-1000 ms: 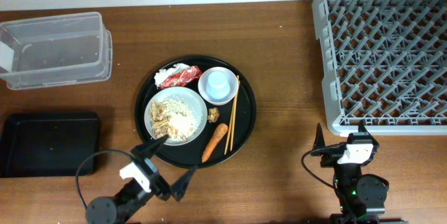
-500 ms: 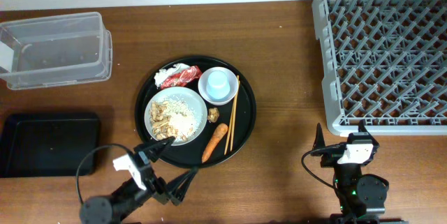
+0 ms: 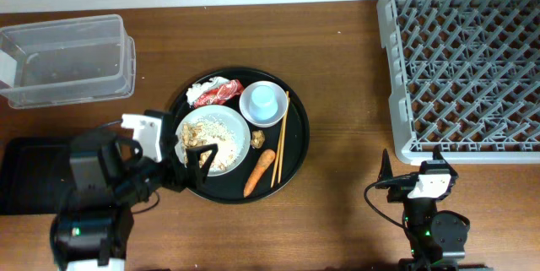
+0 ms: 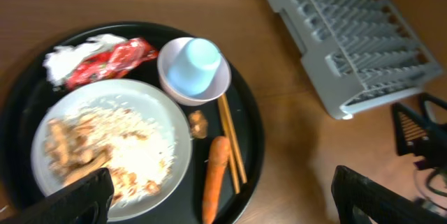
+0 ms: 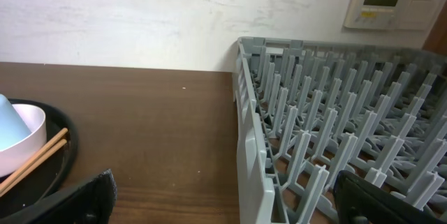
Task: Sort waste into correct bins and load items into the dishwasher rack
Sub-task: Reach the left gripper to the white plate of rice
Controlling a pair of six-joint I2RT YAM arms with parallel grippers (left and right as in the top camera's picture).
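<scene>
Overhead, the left claw (image 3: pixel 191 156) gapes wide over the white plate (image 3: pixel 244 136) of rice-and-meat scraps (image 3: pixel 218 143).

overhead, the left arm (image 3: pixel 101 178) covers part of the flat tray (image 3: pixel 29 174) and the lower-left rim of the plate (image 3: pixel 240 123). the rack (image 3: pixel 464 60) runs off the right edge. in the right wrist view the left edge cuts the cup (image 5: pixel 8 123), bowl (image 5: pixel 31 123) and chopsticks (image 5: pixel 35 155). the brown lump (image 3: pixel 257 139) is too small to identify.
</scene>
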